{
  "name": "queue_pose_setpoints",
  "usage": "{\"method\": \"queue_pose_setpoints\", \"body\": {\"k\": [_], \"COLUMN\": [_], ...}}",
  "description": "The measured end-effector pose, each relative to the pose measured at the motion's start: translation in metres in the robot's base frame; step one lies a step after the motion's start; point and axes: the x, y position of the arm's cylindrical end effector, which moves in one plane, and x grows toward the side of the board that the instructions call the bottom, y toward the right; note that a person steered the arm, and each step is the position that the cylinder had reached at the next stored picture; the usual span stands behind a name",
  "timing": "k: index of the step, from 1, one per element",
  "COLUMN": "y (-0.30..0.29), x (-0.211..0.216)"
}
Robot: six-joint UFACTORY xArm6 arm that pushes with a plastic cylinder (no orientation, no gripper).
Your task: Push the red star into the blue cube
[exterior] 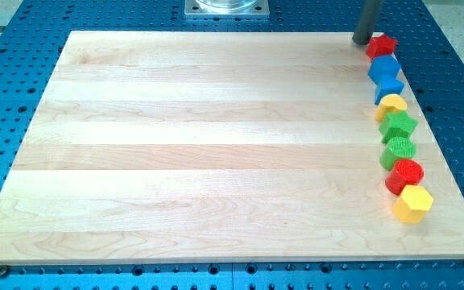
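— Where's the red star (382, 44)?

— At the counter (216, 145)'s far right edge, about one o'clock, heading a column of blocks. Touching — or near enough — the blue cube (383, 67) just below, at six o'clock from it.

— And my tip (362, 41)?

— Pressed beside the star at its nine o'clock. No fingers on this rod, so nothing to open or close.

— Much left?

— Looks all but done; maybe a small nudge toward six o'clock. Below sit another blue block (387, 87), a yellow block (391, 104), a green star (398, 125), a green cylinder (398, 151), a red cylinder (405, 175) and a yellow hexagon (413, 202).
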Motion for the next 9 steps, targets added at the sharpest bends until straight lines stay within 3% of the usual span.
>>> {"method": "queue_pose_setpoints", "body": {"k": [3, 5, 6, 9], "y": [-0.003, 0.047, 0.058, 0.045], "x": [-0.006, -0.012, 0.016, 0.04]}}
